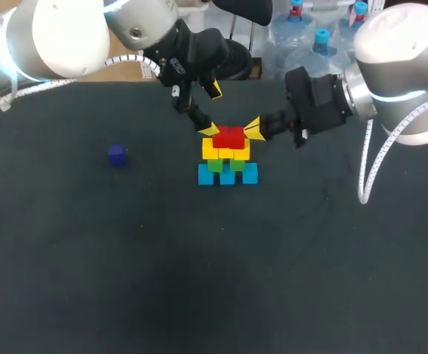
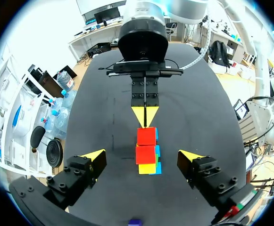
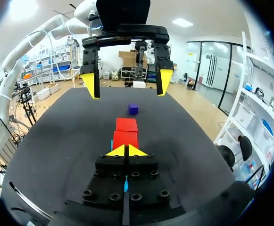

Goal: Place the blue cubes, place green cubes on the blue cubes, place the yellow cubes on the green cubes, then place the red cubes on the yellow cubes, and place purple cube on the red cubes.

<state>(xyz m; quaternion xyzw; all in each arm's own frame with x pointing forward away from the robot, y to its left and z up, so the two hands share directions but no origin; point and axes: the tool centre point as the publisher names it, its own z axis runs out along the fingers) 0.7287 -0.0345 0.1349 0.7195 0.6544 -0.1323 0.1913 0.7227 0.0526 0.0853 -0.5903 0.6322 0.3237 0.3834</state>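
We work on a black table with a dark, matte top. Our left arm comes in from the far left corner and our right arm from the far right, and both meet over the middle of the table.

There stands a stepped stack: three blue cubes on the table, green cubes on them, yellow cubes above, and two red cubes on top. Each row lies level, its long axis running from one claw to the other.

The left gripper hangs at one end of the red row, its fingers spread wide and holding nothing. The right gripper sits at the other end, tips pressed together and empty, just at the nearest red cube.

The purple cube rests alone on the table, well apart to the left of the stack.
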